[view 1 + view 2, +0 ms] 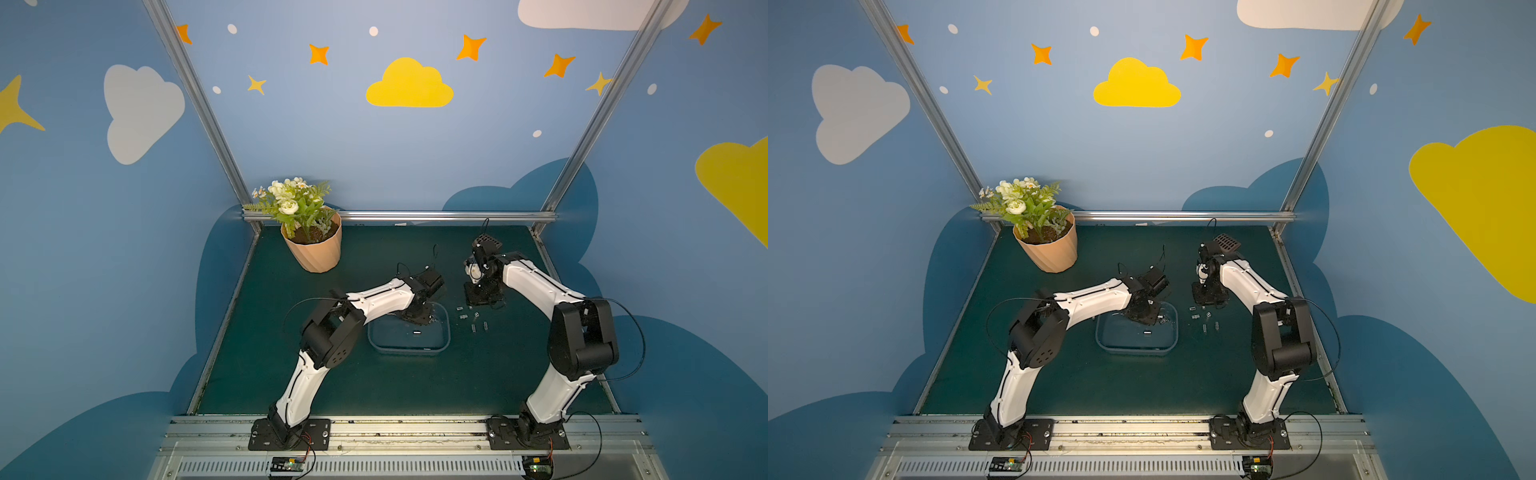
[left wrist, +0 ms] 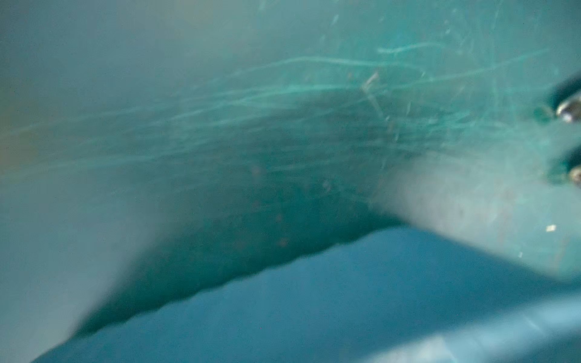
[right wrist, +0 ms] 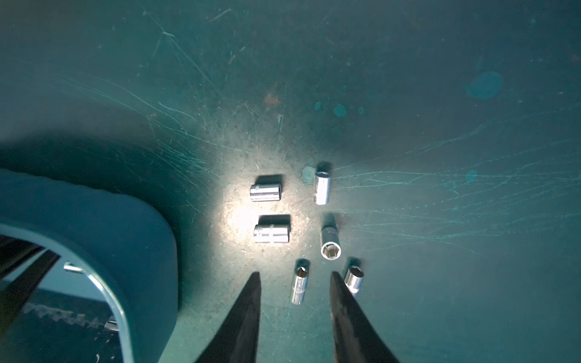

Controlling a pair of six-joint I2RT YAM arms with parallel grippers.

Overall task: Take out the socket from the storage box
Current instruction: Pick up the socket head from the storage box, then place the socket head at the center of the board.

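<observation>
Right hand point(image 3: 295, 274) hangs released over six sockets point(image 3: 271, 233) on the surface point(image 3: 440, 94) just beside the storage box point(image 1: 409, 351), where the left hand point(image 1: 419, 316) dips into the far corner, grip impossible to tell, and what looks like one socket point(image 1: 416, 332) lies mid-floor.

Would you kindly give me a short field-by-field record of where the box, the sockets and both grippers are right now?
storage box: centre of the green mat, no lid
socket in box: at least one, lying mid-floor
sockets on mat: six, just right of the box
left gripper: down inside the box's far right corner; jaws hidden
right gripper: open, empty, above the sockets on the mat
flowerpot: far left corner
</observation>
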